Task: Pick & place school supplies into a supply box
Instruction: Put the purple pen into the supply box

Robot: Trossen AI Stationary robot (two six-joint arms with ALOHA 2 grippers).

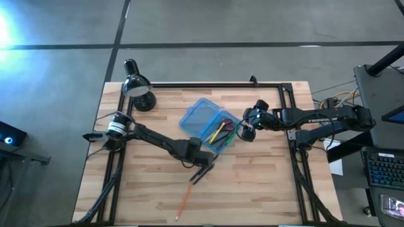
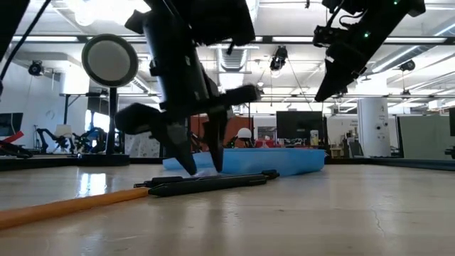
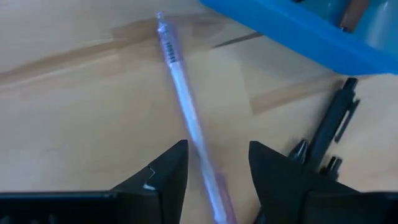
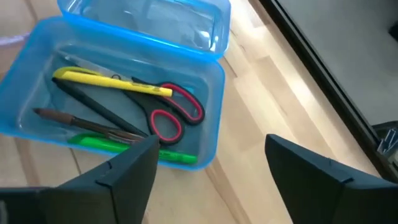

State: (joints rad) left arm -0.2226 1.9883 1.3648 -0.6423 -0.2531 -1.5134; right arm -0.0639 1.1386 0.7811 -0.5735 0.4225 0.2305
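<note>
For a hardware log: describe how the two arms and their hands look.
Both arms are dark, slim and jointed. The left arm has a pale silver band near its base. The right arm bears white lettering, too small to read. The left hand and right hand each have two black, wedge-shaped fingers.

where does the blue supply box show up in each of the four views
High view: the supply box lies open at the table's middle, between the two arms.
Low view: a low blue band behind the black pen.
Left wrist view: only a blue edge in the upper right corner.
Right wrist view: it fills the upper left, with the red-handled scissors inside.
Shared landmark: its blue wall, seen in all four.
</note>
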